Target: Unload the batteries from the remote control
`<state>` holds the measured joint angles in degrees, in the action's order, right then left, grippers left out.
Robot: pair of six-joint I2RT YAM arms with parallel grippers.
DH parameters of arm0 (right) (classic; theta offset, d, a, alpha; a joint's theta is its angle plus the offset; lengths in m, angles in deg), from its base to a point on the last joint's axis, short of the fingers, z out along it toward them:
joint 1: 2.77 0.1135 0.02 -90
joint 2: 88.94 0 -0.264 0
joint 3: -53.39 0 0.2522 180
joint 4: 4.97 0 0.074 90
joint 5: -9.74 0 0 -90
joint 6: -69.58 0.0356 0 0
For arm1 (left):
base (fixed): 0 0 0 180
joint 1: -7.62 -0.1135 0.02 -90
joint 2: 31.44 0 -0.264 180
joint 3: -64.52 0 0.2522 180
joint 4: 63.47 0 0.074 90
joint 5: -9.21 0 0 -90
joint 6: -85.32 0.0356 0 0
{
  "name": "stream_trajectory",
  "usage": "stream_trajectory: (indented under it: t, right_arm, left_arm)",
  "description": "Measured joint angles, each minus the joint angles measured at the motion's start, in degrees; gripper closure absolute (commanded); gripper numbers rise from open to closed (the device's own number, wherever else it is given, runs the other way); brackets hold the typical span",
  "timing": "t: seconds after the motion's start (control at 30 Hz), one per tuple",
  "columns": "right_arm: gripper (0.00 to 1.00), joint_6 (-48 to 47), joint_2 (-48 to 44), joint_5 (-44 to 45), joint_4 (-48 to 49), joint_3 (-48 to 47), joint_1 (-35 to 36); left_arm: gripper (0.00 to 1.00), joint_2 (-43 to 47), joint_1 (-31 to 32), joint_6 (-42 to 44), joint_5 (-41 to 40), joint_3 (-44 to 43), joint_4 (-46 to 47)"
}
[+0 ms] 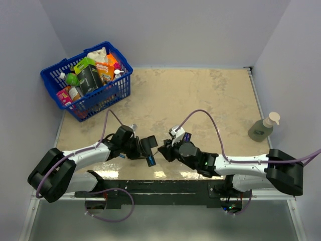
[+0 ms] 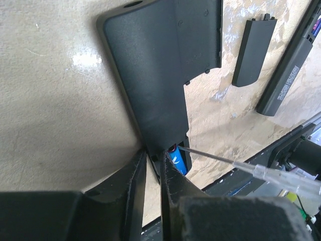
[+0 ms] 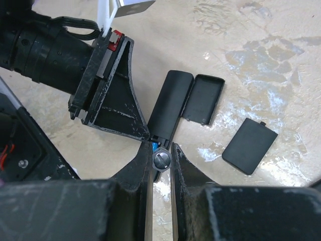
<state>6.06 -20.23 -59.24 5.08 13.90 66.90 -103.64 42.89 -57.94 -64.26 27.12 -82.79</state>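
Battery [image 3: 160,159] sits at the open near end of the remote [image 3: 168,105], its end met by the tip of a thin tool between your right fingers [image 3: 175,160]. Its long axis runs along the remote, across the line of that tool, so the tip should pry the battery out. Your left fingers [image 2: 166,168] stand narrow astride the same end; a firm clamp cannot be confirmed. Most of the blue body is hidden in the compartment, and a second cell cannot be made out.

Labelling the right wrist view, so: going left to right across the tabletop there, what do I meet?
Left gripper → long black plastic remote control → black rectangular panel beside it → loose flat black cover.
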Motion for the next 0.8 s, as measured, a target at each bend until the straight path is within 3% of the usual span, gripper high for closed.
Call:
stream_trajectory:
  t: [0.37, 0.8]
  right_arm:
    - [1.0, 7.3, -0.4, -13.0, 7.6, 5.9, -10.9]
    - [1.0, 9.5, 6.6, -24.2, 14.1, 4.8, -18.1]
  left_arm:
    - [0.85, -0.3, 0.0, -0.8, 0.0, 0.0, 0.1]
    - [0.85, -0.6, 0.0, -1.2, 0.2, 0.0, 0.1]
